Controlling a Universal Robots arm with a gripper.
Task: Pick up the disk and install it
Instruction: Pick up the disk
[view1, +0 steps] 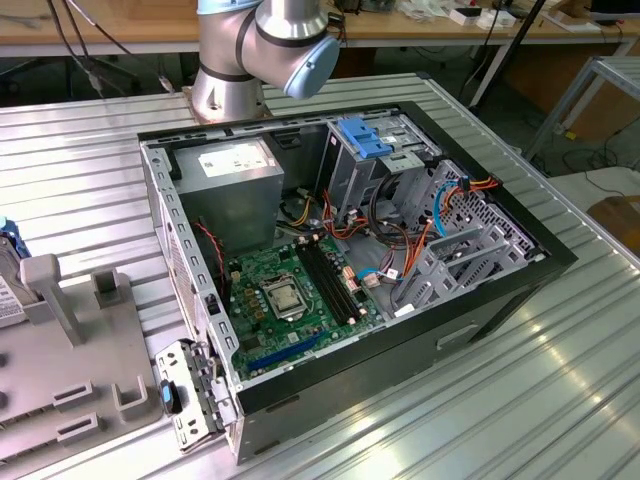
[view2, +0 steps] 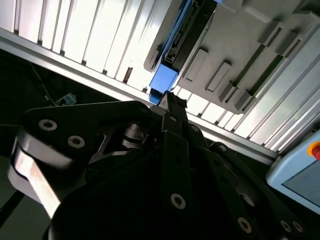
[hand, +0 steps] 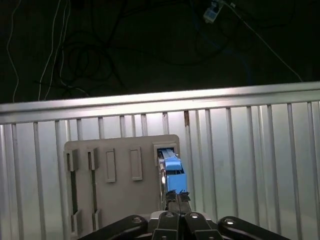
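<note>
— What was the biggest thing there?

— A ribbed metal table (view1: 560, 380), with an open computer case (view1: 490, 305) lying on it, its green board (view1: 290, 290) facing up. The arm (view1: 265, 50) rose behind the case in the exterior view.

— And beside the case?

— A grey holder plate (view1: 100, 350) lay on the table at the exterior view's left, well apart from the drive bays.

— Where was the disk?

— In both wrist views the disk (hand: 172, 167) (view2: 185, 37) stood on edge in a slot at the plate's rim, one blue rail turned toward the camera.

— And the claw?

— The claw (hand: 177, 194) (view2: 172, 100) hung above the disk. Its two fingers (hand: 171, 196) were drawn narrow, almost together, and I saw nothing held between them. Whether they touched the rail, I could not tell.
</note>
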